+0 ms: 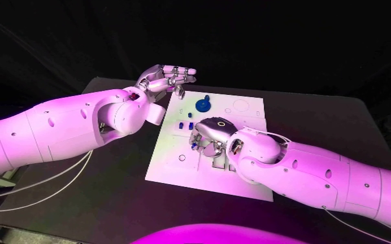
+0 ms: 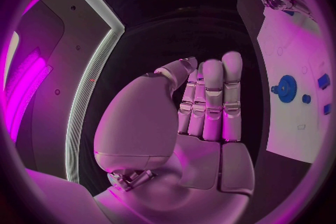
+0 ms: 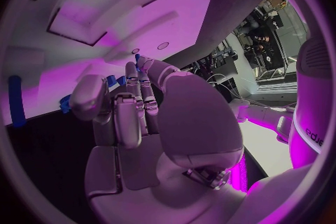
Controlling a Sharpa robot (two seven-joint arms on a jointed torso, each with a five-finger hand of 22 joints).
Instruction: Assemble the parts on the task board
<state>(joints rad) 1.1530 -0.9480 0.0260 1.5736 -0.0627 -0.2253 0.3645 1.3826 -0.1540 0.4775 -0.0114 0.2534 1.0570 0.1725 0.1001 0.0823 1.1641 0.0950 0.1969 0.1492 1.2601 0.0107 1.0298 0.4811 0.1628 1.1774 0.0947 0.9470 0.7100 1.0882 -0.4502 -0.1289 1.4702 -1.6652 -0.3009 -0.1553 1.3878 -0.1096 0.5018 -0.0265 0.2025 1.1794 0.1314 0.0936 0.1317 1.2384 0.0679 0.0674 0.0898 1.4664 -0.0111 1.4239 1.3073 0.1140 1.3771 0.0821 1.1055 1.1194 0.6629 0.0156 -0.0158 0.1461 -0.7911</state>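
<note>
I see my right hand [image 1: 213,136] low over the white task board [image 1: 244,182], fingers [image 3: 133,103] curled around a small blue piece. My left hand [image 1: 167,79] hovers empty, fingers together. A blue gear [image 1: 202,105] and small blue pieces [image 1: 184,125] lie loose; assembly looks barely begun on the black worktop [image 1: 106,199].

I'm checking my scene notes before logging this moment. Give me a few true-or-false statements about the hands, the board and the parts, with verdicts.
1. The left hand is raised beside the board's far left corner. True.
2. The left hand holds the blue gear. False: the gear lies on the board, and the left wrist view shows that hand's fingers straight with nothing in them.
3. The right hand is over the middle of the board. True.
4. The board lies on a black table. True.
5. All small blue parts sit off the board. False: three are on it, and one is in the right hand's fingertips.
</note>
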